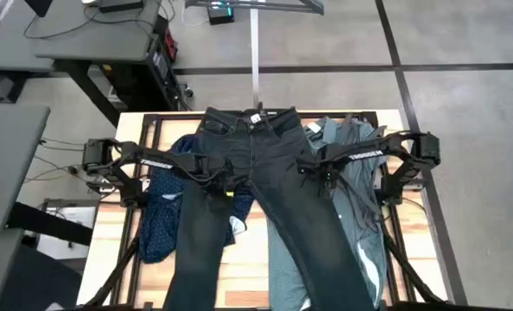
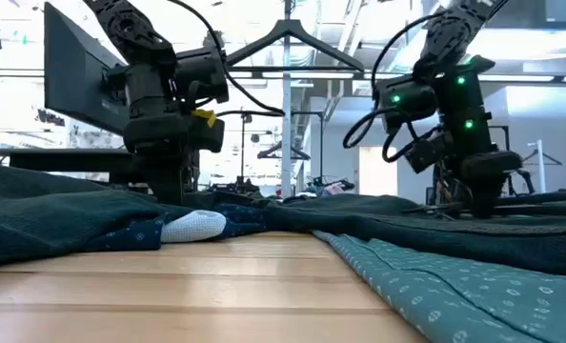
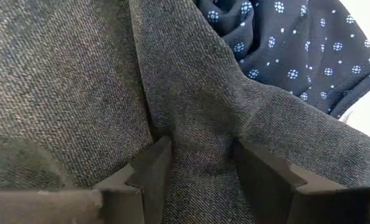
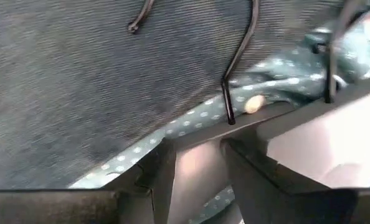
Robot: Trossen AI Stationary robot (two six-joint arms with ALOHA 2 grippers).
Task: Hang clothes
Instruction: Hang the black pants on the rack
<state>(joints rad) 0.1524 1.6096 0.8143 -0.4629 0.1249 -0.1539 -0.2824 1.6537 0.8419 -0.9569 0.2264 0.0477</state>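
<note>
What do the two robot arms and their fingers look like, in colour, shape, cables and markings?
Both arms are black and jointed. The left arm and right arm each carry white lettering on the forearm. In the low view, loose black cables loop beside them, and the right arm shows green lights. The fingers are dark, flat, angular blocks.

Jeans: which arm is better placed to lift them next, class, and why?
Left. The left gripper pinches a fold of the jeans; the right gripper sits by a hanger on the teal shirt.
</note>
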